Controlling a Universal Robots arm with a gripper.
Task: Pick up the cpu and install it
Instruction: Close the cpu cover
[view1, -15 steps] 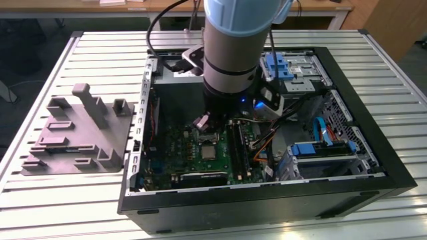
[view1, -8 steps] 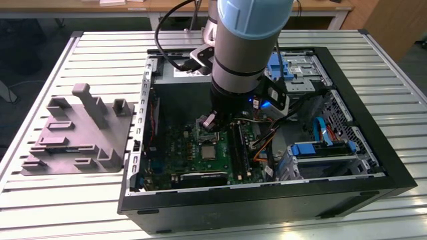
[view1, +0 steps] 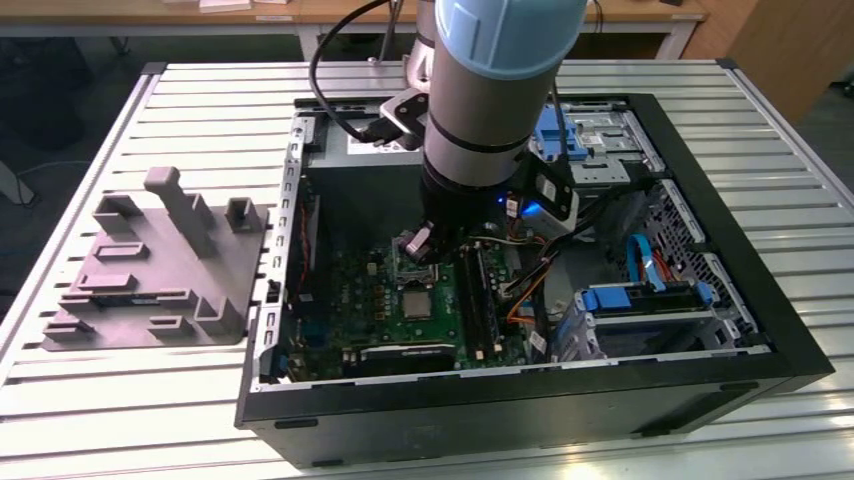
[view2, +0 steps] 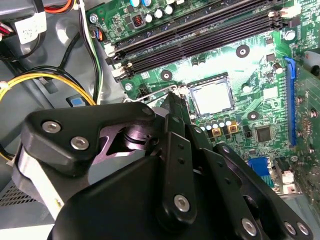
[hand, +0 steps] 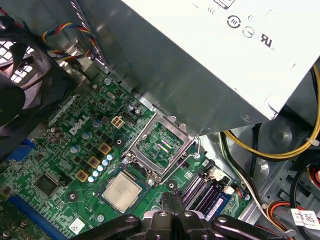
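The cpu (hand: 121, 191), a small square chip with a pale silvery top, lies flat in the motherboard socket (hand: 134, 176); it also shows in the second wrist view (view2: 212, 97) and in the exterior view (view1: 418, 305). The socket's metal load plate (hand: 160, 145) stands flipped open beside the chip. My gripper (hand: 172, 196) hangs inside the computer case just off the socket's edge, above the board and not touching the chip. Its black fingers (view2: 172, 107) are pressed together with nothing between them. In the exterior view the gripper (view1: 424, 248) sits right above the open load plate.
The open black computer case (view1: 747, 260) lies on a slatted metal table (view1: 200, 90). A grey plastic fixture (view1: 160, 260) stands outside it at the exterior view's left. The power supply box (hand: 215, 55), memory slots (view2: 200, 30), yellow cables (hand: 280, 150) and a fan (hand: 20, 85) crowd the socket.
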